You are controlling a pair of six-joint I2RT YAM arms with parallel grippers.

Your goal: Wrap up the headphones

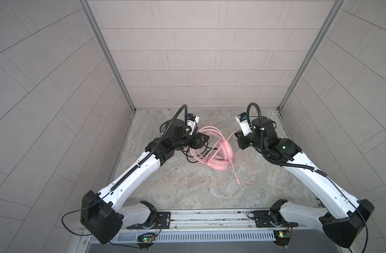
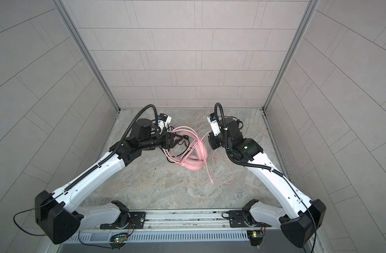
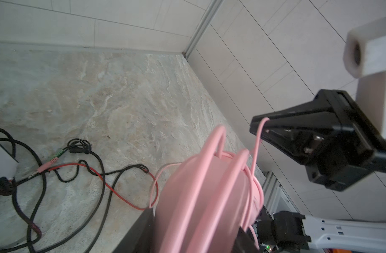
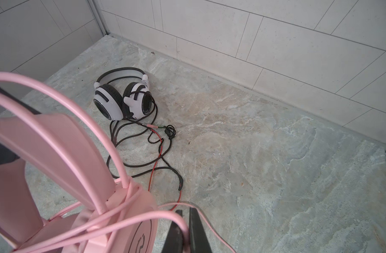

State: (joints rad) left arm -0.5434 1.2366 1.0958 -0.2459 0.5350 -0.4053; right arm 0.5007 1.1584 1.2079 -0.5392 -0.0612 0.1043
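My left gripper (image 1: 204,140), half open, clamps the pink headset (image 1: 218,162) by its headband at mid-table, and my right gripper (image 4: 186,215) is pinched nearly shut on its pink cable (image 4: 165,215). The white-and-black headset (image 4: 119,100) lies far left near the back wall (image 1: 198,65), black cord (image 4: 180,181) sprawled beside it; bare marble tabletop (image 1: 187,192) stretches near and right. The round emblem (image 4: 141,238) on the pink cup is too blurred to read.
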